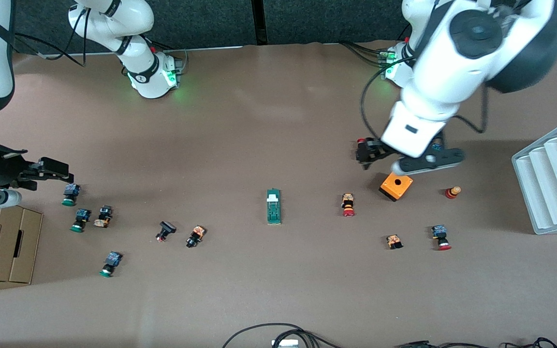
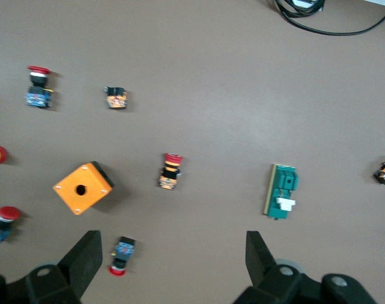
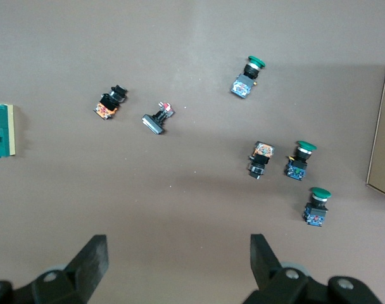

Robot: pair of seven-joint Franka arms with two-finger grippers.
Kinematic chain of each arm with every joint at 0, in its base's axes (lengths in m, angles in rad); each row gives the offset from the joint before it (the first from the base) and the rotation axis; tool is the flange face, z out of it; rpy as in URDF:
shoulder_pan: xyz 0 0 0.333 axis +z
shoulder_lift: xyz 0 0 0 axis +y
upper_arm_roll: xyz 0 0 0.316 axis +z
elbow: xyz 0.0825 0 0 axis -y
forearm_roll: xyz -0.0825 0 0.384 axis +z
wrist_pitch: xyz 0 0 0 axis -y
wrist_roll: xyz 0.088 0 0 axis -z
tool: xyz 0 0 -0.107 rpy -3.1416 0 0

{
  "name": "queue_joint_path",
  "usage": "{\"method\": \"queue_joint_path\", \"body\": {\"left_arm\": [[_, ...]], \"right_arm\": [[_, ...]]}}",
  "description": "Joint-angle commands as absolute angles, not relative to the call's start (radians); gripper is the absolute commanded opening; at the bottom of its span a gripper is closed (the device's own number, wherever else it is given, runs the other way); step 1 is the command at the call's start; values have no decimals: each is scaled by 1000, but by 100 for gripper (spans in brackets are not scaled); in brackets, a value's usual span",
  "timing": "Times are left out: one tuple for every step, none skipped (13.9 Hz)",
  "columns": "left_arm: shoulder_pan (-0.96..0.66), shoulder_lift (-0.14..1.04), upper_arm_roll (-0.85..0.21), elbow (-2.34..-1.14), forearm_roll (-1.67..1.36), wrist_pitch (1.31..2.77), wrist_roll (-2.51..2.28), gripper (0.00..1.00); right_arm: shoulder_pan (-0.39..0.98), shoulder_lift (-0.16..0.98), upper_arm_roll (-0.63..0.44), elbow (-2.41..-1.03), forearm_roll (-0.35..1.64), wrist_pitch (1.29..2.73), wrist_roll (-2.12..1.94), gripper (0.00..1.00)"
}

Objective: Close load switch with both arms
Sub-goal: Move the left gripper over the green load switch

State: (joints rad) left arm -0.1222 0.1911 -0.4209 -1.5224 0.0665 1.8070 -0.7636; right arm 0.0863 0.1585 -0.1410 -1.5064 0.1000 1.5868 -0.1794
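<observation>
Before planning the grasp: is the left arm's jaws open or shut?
Open: the left gripper shows its fingers spread wide, holding nothing.

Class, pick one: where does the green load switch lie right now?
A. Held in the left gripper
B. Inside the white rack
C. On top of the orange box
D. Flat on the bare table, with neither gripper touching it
D: the load switch lies alone on the table, well clear of the open left gripper and the open right gripper.
</observation>
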Motion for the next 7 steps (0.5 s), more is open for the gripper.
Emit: {"method": "queue_joint_path", "body": {"left_arm": [[-230, 250, -420, -1491, 185, 1836, -933, 100], [-265, 267, -422, -1493, 234, 1847, -990, 100], [-306, 287, -422, -1494, 277, 1859, -1041, 100], [-345, 307, -420, -1494, 323, 1870, -1096, 100], [-376, 328, -420, -1497, 372, 1888, -1153, 100], [-397, 353, -422, -1502, 409, 1911, -1207, 100], [-420, 373, -420, -1508, 429, 1948, -1274, 100]], "right_arm": [[92, 160, -143, -1493, 95, 1589, -175, 100], [92, 160, -143, -1493, 95, 1589, -175, 100], [92, 160, -143, -1493, 95, 1588, -175, 100], [92, 160, -143, -1493, 95, 1588, -175, 100], [94, 160, -143, -1493, 94, 1589, -176, 100], [94, 161, -143, -1493, 94, 1589, -178, 100], [97, 161, -143, -1493, 94, 1589, -179, 100]]}}
